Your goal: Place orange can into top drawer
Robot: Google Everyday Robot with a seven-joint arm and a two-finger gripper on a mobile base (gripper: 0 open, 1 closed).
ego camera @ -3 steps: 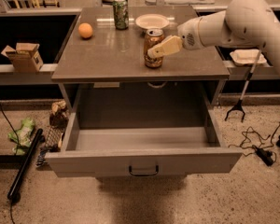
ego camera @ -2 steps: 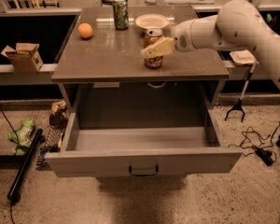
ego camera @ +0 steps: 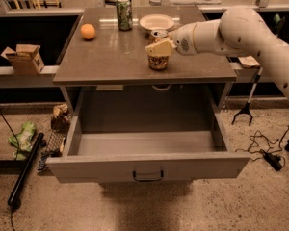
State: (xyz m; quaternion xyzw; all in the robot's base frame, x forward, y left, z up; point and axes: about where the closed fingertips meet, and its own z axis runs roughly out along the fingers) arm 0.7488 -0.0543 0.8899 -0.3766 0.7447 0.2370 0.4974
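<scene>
The orange can (ego camera: pixel 158 60) stands upright on the grey tabletop (ego camera: pixel 111 57), near its front edge and right of centre. My gripper (ego camera: pixel 159 47) reaches in from the right at the can's upper part, and its pale tip is at the can's side, below its top. The top drawer (ego camera: pixel 149 166) is pulled wide open below the tabletop. Its inside is bare and its small dark handle (ego camera: pixel 148 176) faces the front.
A green can (ego camera: pixel 124 13), a round orange fruit (ego camera: pixel 88 31) and a white bowl (ego camera: pixel 156 21) stand at the back of the tabletop. A cardboard box (ego camera: pixel 25 57) sits on a low shelf at left. Bags, a black pole (ego camera: pixel 24 172) and cables (ego camera: pixel 265 148) lie on the floor.
My gripper has moved a little to the left, onto the orange can's upper part. The can and the drawer have not moved.
</scene>
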